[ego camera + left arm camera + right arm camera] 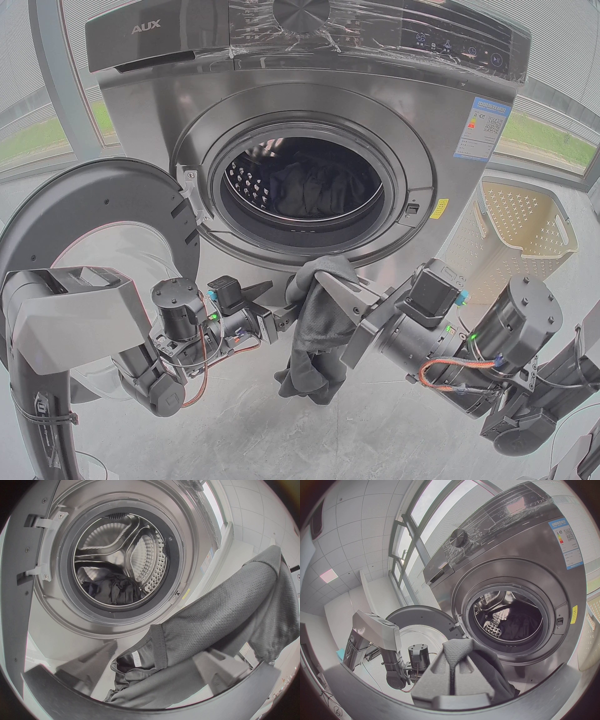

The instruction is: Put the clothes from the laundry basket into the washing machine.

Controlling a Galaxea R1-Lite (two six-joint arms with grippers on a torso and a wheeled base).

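Head view: the washing machine (156, 106) stands with its door (94, 200) swung open at 9 o'clock. Dark clothes (306, 184) lie in the drum. A cream perforated laundry basket (531, 219) stands at 3 o'clock. A dark grey mesh garment (319, 325) hangs at 6 o'clock below the drum opening, crumpled at its lower end. The right gripper (325, 278) holds it. The left gripper (275, 303) is at 9 o'clock of the garment.

Left wrist view: jaws released, spread wide. The garment (218, 605) shows its ribbed hem.

Right wrist view: jaws clenched on the garment (484, 664), its fold draped over them.
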